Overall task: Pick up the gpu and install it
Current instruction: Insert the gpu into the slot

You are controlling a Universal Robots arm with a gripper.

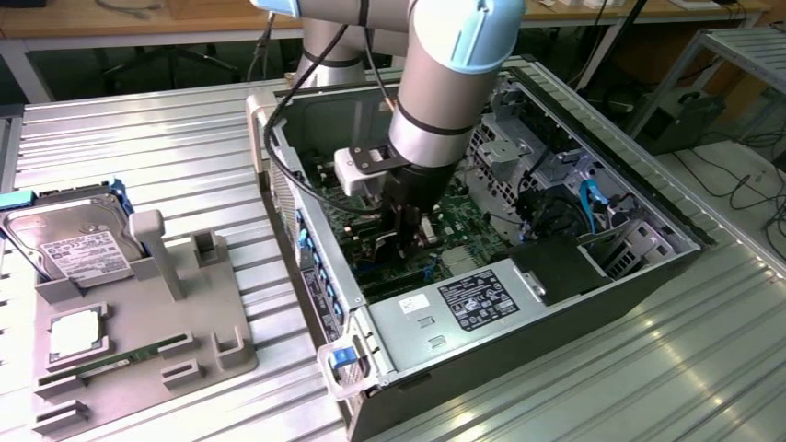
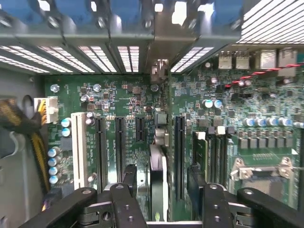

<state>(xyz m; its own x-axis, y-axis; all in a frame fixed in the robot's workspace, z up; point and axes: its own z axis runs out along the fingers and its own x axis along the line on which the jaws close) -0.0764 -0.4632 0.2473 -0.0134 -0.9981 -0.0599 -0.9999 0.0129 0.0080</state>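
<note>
The arm is reached straight down into the computer case [image 1: 639, 207]. The gripper [image 2: 160, 183] is spread apart astride the gpu [image 2: 158, 183], seated edge-on in a motherboard [image 2: 128, 137] slot.

An open computer case [image 1: 639, 198] lies on a ribbed metal table [image 1: 160, 147]. Beside it, a grey holder tray [image 1: 227, 341] carries a hard drive [image 1: 74, 244] and RAM stick [image 1: 105, 368].

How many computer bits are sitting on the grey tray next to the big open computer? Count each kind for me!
Hard drive: 1
Silver square processor chip: 1
Green RAM stick: 1
Total: 3 on the grey tray
</note>
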